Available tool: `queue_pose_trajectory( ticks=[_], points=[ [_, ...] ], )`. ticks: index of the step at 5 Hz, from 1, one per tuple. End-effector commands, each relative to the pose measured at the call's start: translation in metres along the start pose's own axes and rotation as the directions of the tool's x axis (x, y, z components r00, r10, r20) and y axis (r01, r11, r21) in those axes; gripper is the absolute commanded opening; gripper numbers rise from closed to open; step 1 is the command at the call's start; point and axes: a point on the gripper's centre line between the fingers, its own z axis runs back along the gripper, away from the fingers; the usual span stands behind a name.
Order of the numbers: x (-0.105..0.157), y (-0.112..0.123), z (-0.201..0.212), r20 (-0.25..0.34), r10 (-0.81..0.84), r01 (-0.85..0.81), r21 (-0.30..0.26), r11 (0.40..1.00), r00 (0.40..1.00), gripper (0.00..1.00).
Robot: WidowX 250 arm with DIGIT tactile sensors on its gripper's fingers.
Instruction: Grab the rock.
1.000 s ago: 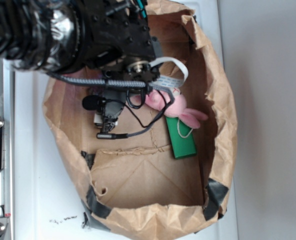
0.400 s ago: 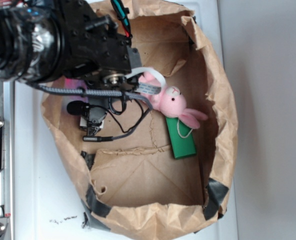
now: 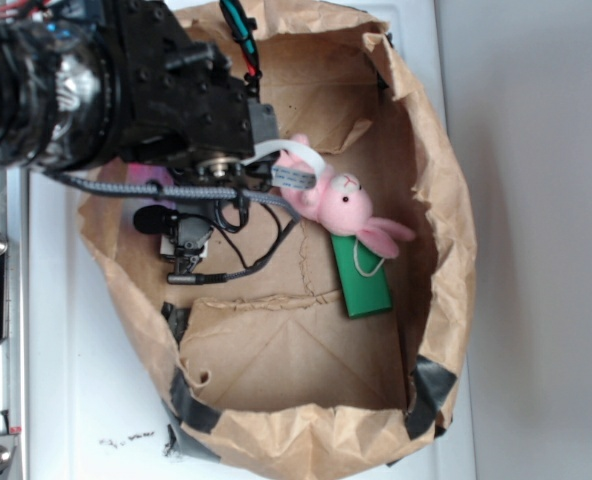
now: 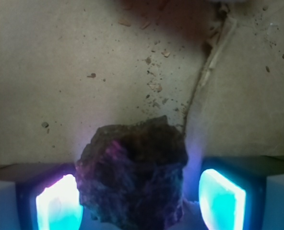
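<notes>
arm shifted slightly left, baring more of bunny | rock sits between glowing fingers of pincer; grip unclear | outside view hides rock; shows paper bag, green block

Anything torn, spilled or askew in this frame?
The paper bag is patched with dark tape at its lower corners. Crumbs and grit dot its floor beyond the rock. The pink bunny lies across the green block.
</notes>
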Motion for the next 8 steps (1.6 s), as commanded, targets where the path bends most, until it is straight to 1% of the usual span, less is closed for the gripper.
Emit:
queue_pose_trajectory(
  ticks=[1,2,3,4,5,6,7,8],
  points=[
    [0.001,0.001,0.013,0.021,0.029,-0.028,-0.039,0.999,0.999,0.00],
    [0.006,0.007,0.029,0.022,0.053,-0.051,-0.072,0.996,0.998,0.00],
    [0.012,0.011,0.045,0.043,0.078,-0.074,-0.099,0.992,0.996,0.00],
    [0.018,0.011,0.073,0.055,0.104,-0.096,-0.136,0.986,0.993,0.00],
    [0.019,0.013,0.108,0.053,0.106,-0.094,-0.197,0.976,0.993,0.00],
    [0.015,0.010,0.134,0.072,0.110,-0.090,-0.235,0.968,0.991,0.00],
    [0.016,0.005,0.149,0.134,0.132,-0.096,-0.249,0.964,0.982,0.00],
    [0.022,-0.003,0.155,0.195,0.165,-0.111,-0.258,0.960,0.967,0.00]
  ],
)
